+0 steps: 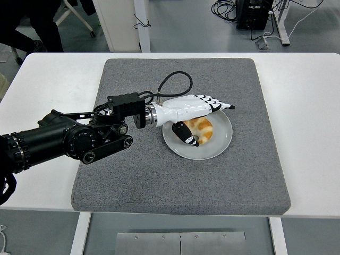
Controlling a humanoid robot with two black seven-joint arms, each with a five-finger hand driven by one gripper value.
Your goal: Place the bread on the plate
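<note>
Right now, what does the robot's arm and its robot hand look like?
Only the left arm shows: black and bulky, built from rounded cylindrical segments and joints. A black cable loops up over the wrist. The left robot hand has a glossy white shell, and its fingers are white with black banding and black tips.

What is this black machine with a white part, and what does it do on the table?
The picture comes from a camera high on a robot, looking down over a white table. The black arm from the left is the robot's left arm; the white part is its hand, with five fingers. A grey mat lies on the table, a grey plate on the mat. The bread lies on the plate. The hand is open above it, fingers stretched out, holding nothing. The right arm does not show.
</note>
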